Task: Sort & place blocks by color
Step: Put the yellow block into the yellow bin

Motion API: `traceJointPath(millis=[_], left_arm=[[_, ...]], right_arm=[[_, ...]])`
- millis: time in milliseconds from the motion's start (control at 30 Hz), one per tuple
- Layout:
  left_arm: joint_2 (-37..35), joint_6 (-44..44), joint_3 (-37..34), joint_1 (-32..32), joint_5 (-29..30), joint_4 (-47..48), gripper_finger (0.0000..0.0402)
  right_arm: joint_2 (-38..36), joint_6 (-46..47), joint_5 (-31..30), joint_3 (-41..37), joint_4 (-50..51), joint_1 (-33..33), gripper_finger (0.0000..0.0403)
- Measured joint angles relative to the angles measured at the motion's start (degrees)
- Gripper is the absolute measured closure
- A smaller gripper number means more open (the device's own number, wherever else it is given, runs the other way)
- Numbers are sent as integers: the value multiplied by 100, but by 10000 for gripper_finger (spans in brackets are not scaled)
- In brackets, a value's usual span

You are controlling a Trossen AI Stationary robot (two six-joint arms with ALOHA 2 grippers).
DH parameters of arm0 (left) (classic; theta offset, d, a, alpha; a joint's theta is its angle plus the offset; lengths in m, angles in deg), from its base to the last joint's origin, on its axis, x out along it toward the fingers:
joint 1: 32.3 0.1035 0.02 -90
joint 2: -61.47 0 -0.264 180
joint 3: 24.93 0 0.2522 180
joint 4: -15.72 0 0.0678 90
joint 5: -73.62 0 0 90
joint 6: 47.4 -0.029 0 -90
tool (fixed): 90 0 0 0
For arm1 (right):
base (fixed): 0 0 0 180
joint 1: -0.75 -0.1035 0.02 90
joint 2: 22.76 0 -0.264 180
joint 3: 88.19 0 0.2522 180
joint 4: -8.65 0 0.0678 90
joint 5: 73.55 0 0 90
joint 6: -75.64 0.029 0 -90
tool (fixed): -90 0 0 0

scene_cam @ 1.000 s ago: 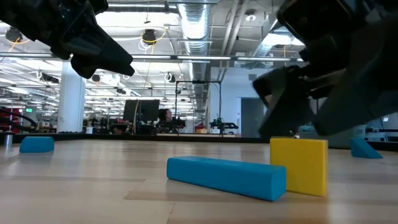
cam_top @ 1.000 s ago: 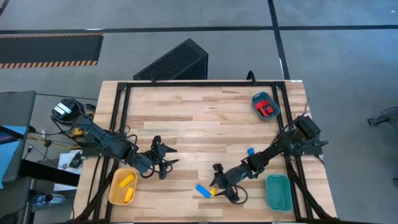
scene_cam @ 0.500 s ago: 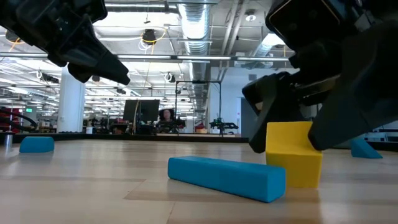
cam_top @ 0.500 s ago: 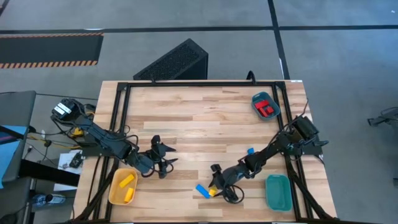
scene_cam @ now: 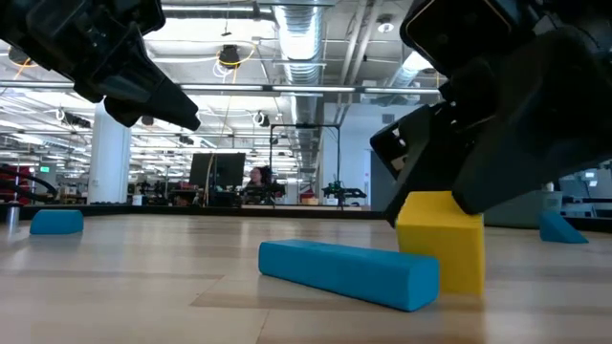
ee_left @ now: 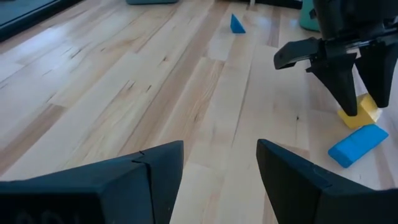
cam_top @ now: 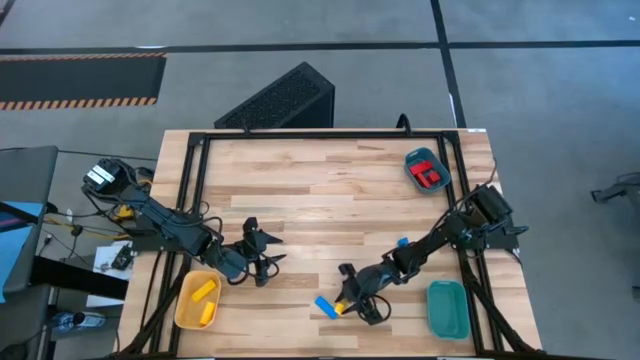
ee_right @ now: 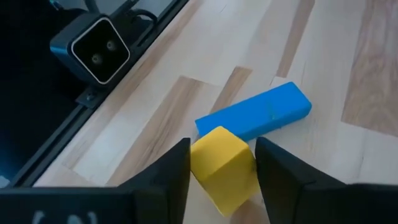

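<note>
My right gripper (cam_top: 352, 296) is near the table's near edge, shut on a yellow cube (ee_right: 224, 171). The same yellow cube (scene_cam: 440, 239) stands just behind a blue bar (scene_cam: 349, 272). That blue bar (cam_top: 324, 305) lies flat on the wood beside the cube. A small blue block (cam_top: 402, 242) rests farther back. Red blocks (cam_top: 430, 176) lie in the far teal tray (cam_top: 416, 157), and yellow blocks (cam_top: 203, 291) in the yellow oval tray (cam_top: 183, 312). My left gripper (cam_top: 268, 255) hovers open over bare wood, left of centre. My right gripper pinches the yellow cube by two opposite edges, one finger (ee_right: 171, 171) on each side. The fingers slant down from the table's right and far side. The cube sits at table height, touching the blue bar (ee_right: 255, 115); whether it is lifted clear I cannot tell.
An empty teal tray (cam_top: 447, 308) lies at the near right corner. A black frame (cam_top: 190, 200) rims the table, with a camera (ee_right: 93, 43) on its near edge. Bare wood fills the table's middle and far half.
My right gripper has moved down and has taken hold of the yellow cube. The cube stood upright and apart from the fingers a second ago; it has since turned, tipped and shifted slightly toward the blue bar.
</note>
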Motion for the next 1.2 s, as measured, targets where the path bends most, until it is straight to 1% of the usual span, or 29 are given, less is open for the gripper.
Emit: traceJointPath(millis=[133,267,367,467,667,767,867,1033,1200], left_arm=[[0,-2,0,0,8,0,208],[0,-2,0,0,10,2,208],[0,9,0,0,10,4,208],[0,50,0,0,10,31,208],[0,59,0,0,14,32,208],[0,59,0,0,14,32,208],[0,61,0,0,14,29,208],[0,76,0,0,14,26,208],[0,85,0,0,14,26,208]], right_arm=[[-25,81,24,-5,22,83,250],[-126,126,-2,-22,92,184,249],[-262,-251,-44,-25,115,187,235],[-315,-496,-65,-33,129,137,210],[-257,-515,-52,-24,146,134,140],[-260,-437,-17,-18,188,139,118],[-286,-443,44,-20,130,124,110],[-331,-491,68,-28,-83,129,108],[-504,-596,127,-17,100,154,108]])
